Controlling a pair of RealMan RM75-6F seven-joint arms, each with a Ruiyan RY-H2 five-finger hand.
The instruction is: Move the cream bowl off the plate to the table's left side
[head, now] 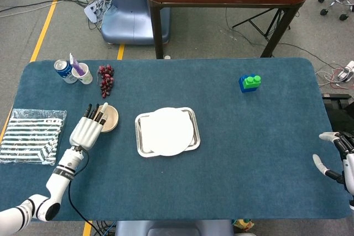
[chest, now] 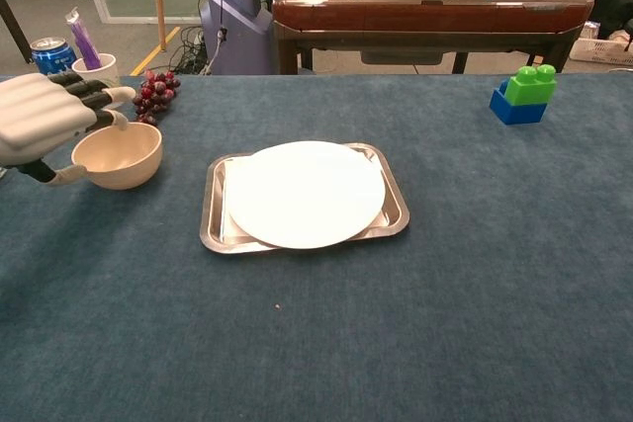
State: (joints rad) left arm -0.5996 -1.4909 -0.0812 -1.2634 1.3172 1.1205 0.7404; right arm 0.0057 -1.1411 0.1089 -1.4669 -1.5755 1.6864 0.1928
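The cream bowl [chest: 118,154] is sitting on the desk [chest: 445,294] at nine o'clock from the plate [chest: 307,193], the left hand [chest: 45,118] loosening its fingers [chest: 91,89] over the rim, seemingly releasing it there.

Sitting on the blue table: one cream round bowl [chest: 117,154], one white round plate [chest: 306,193], one silver metal tray [chest: 214,224], one bunch of dark red grapes [chest: 153,97], one blue drink can [chest: 47,54], one white cup [head: 85,74], one green-and-blue toy block [chest: 524,93], one black-and-white striped bag [head: 31,136].
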